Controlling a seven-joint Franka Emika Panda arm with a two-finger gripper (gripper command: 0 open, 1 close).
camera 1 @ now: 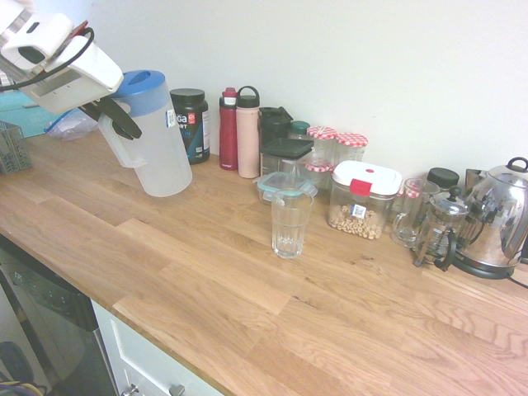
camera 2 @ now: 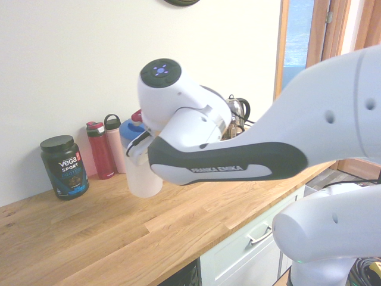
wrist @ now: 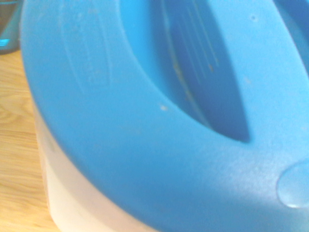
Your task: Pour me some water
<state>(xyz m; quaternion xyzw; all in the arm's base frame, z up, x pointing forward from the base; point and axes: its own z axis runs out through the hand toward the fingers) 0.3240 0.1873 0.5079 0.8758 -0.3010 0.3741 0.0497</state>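
Observation:
The frosted-white jug (camera 1: 161, 148) with a blue lid (camera 1: 142, 87) is tilted at the back left of the wooden counter (camera 1: 206, 272). I cannot tell whether its base touches the wood. My gripper (camera 1: 122, 125) is shut on the jug's side handle, its dark fingers (camera 1: 115, 115) wrapped around it. Water inside the jug does not show through the frosted wall. A clear drinking glass (camera 1: 290, 223) stands upright mid-counter, to the jug's right. In the second exterior view the jug (camera 2: 144, 176) is half hidden behind the arm. The blue lid (wrist: 145, 121) fills the wrist view.
Along the wall stand a black tub (camera 1: 190, 124), a red bottle (camera 1: 228, 129), a pink bottle (camera 1: 247, 132), several jars, a box with a red-clipped lid (camera 1: 360, 198), a glass mug (camera 1: 408, 214), a French press (camera 1: 441, 231) and a steel kettle (camera 1: 499, 219).

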